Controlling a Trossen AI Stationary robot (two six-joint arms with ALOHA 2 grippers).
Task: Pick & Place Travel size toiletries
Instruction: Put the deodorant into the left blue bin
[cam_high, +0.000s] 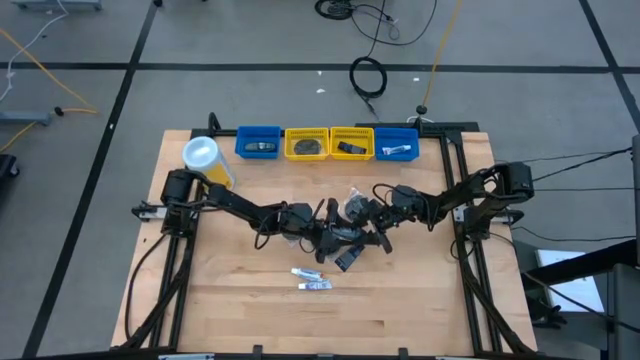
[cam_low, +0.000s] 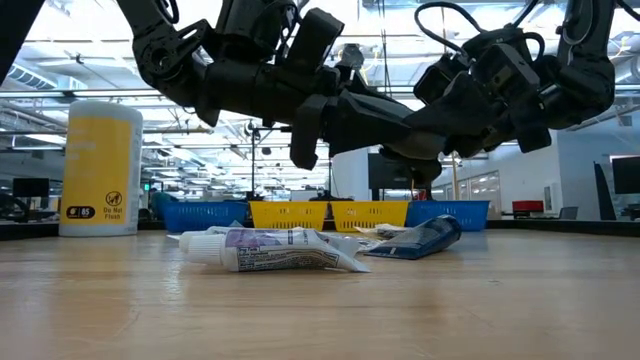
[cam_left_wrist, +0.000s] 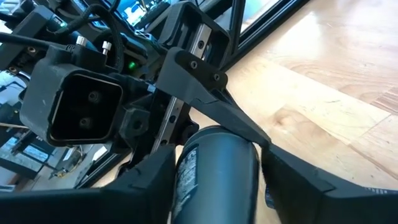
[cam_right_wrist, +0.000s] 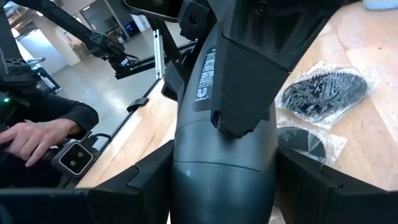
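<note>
A dark grey bottle (cam_left_wrist: 217, 177) (cam_right_wrist: 221, 168) is held above the middle of the table, between both grippers. My left gripper (cam_high: 333, 236) comes from the table's left and my right gripper (cam_high: 366, 226) from its right; each is shut on the bottle. Two thin white tubes (cam_high: 313, 279) (cam_low: 270, 250) lie flat on the wood nearer the front edge. A dark blue sachet (cam_high: 348, 258) (cam_low: 420, 238) lies beside them. Two grey discs in clear wrap (cam_right_wrist: 323, 93) (cam_high: 355, 203) lie flat under the right arm. My left gripper pinches the bottle's body (cam_left_wrist: 186, 171) between its two fingers (cam_left_wrist: 146, 183), which lie along the bottle. The bottle is lifted clear of the table and lies roughly level. My right gripper pinches the same bottle's other end (cam_right_wrist: 180, 180) between its fingers (cam_right_wrist: 140, 183), coming from the table's right. One left finger (cam_right_wrist: 242, 106) lies on the bottle just ahead of them.
Along the far edge stands a row of bins: blue (cam_high: 258, 143), yellow (cam_high: 307, 144), yellow (cam_high: 351, 143), blue (cam_high: 397, 144), each with items inside. A large yellow canister with white lid (cam_high: 207, 160) stands at the far left. A person's hand (cam_right_wrist: 31, 140) shows beyond the table.
</note>
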